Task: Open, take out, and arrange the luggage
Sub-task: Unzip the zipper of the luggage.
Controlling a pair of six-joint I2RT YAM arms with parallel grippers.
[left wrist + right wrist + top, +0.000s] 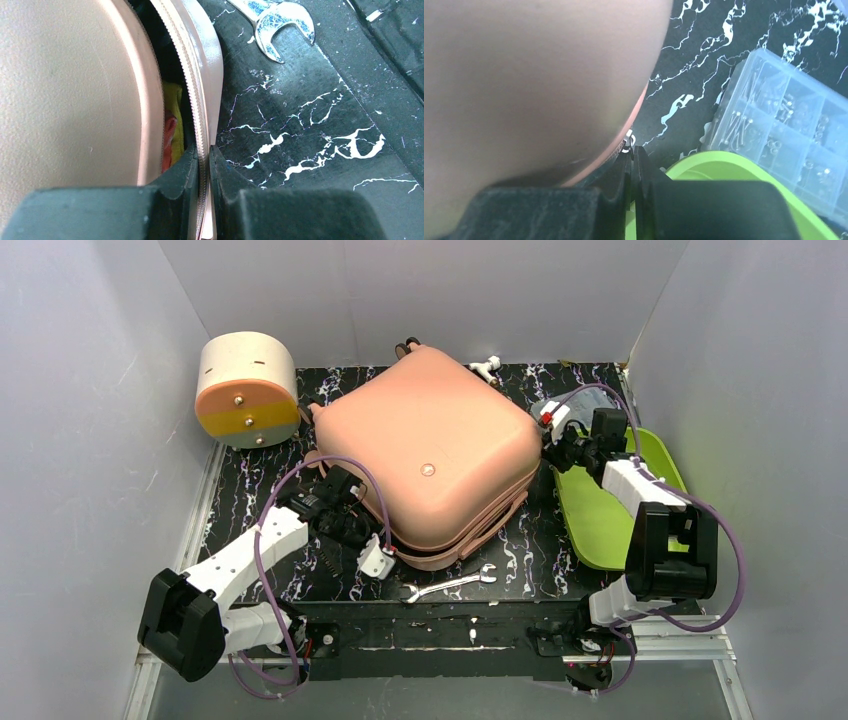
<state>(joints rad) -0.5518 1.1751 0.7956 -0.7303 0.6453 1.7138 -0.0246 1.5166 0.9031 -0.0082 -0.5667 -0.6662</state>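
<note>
The salmon-pink luggage (430, 450) lies flat in the middle of the black marbled table, its shell parted along the near side. My left gripper (385, 538) is at its near-left corner. In the left wrist view that gripper (206, 150) is shut on the zipper edge (192, 100) of the lower shell, beside the lid of the luggage (65, 90). Yellow and orange cloth (172, 125) shows in the gap. My right gripper (548, 448) is at the right corner. There the gripper (632, 150) is shut on the metal zipper pull (628, 140) against the luggage (534, 75).
A wrench (450, 585) lies near the front edge, just right of my left gripper. A lime-green tray (600, 510) sits under the right arm, with a clear compartment box (784, 130) behind it. A cream-and-orange drum box (245, 388) stands at the back left.
</note>
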